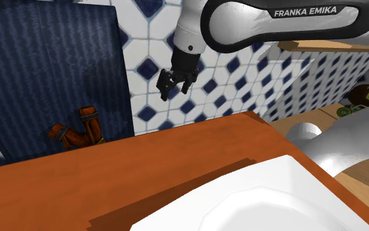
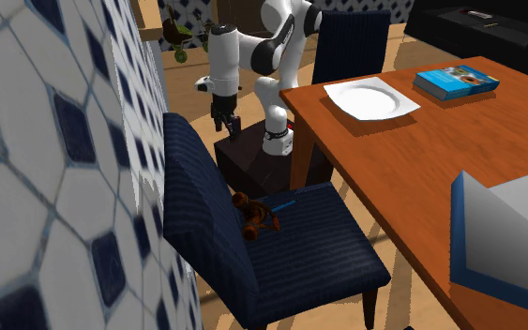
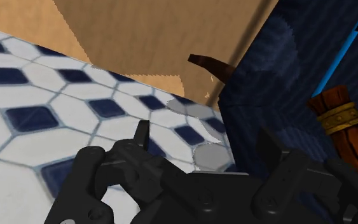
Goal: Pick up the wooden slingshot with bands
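The slingshot (image 1: 78, 129) is a brown forked piece with orange-brown wrapped bands, lying on the dark blue chair seat (image 2: 309, 244) close to the backrest. In the second exterior view the slingshot (image 2: 255, 216) has a thin blue band trailing from it. My black gripper (image 1: 174, 84) hangs open in the air by the tiled wall, well apart from the slingshot, toward the shoulder view's right. From the second exterior view the gripper (image 2: 224, 122) is above and beyond the chair's far end. In the wrist view the slingshot (image 3: 343, 121) lies off to the side of my spread fingers (image 3: 141, 137).
An orange-brown table (image 1: 143, 170) with a white plate (image 1: 274, 197) stands beside the chair. A blue book (image 2: 456, 82) and a grey-blue box (image 2: 505, 234) rest on it. A blue-and-white tiled wall (image 2: 46, 141) runs behind the chair's backrest (image 2: 205, 216).
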